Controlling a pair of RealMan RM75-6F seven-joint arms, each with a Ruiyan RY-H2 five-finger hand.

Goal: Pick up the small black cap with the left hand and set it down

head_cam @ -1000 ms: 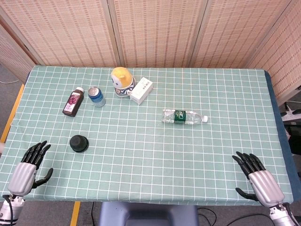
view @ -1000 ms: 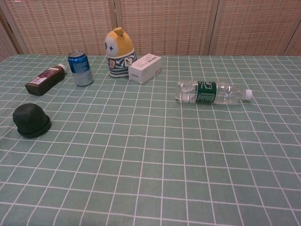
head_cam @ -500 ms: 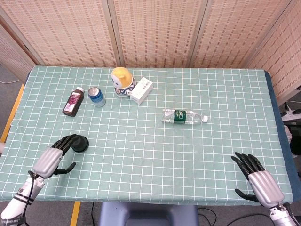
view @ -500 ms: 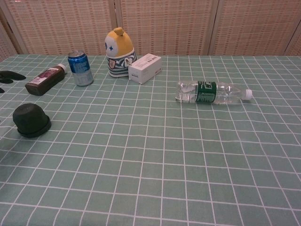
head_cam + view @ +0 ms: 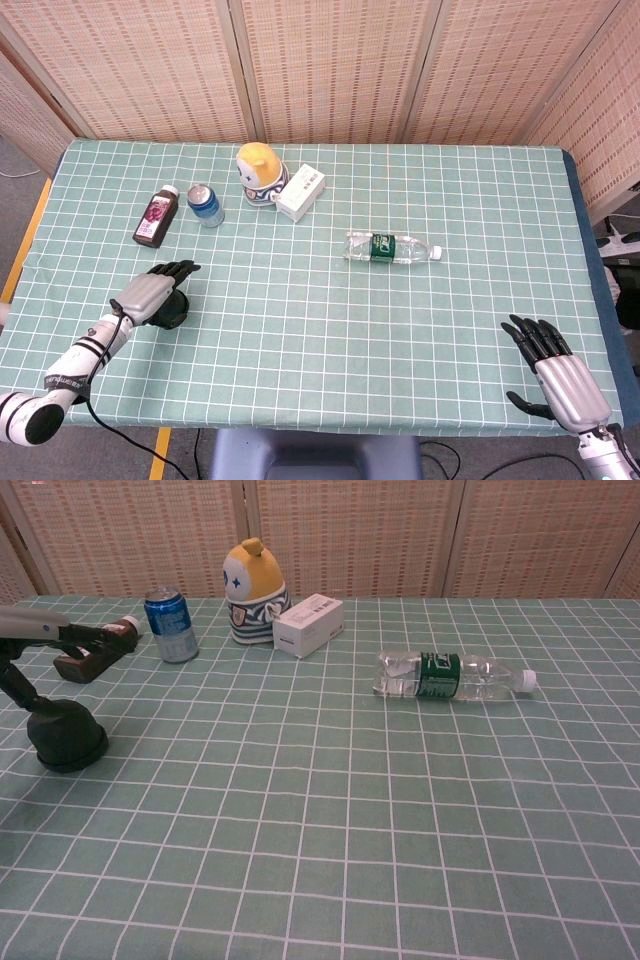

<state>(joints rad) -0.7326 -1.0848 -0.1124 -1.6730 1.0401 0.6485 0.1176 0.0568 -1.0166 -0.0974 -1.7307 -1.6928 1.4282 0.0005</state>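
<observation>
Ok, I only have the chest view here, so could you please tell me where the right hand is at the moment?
Observer: The right hand is over the near right corner of the table, fingers spread, holding nothing.
Operator: Thank you. How does the left hand sit over the small black cap?
Observer: From the head view, the left hand covers the left part of the small black cap; only the cap's right side shows.
Operator: Are its fingers around the cap?
Observer: No, from above they reach straight past it towards the right side of the table.
</observation>
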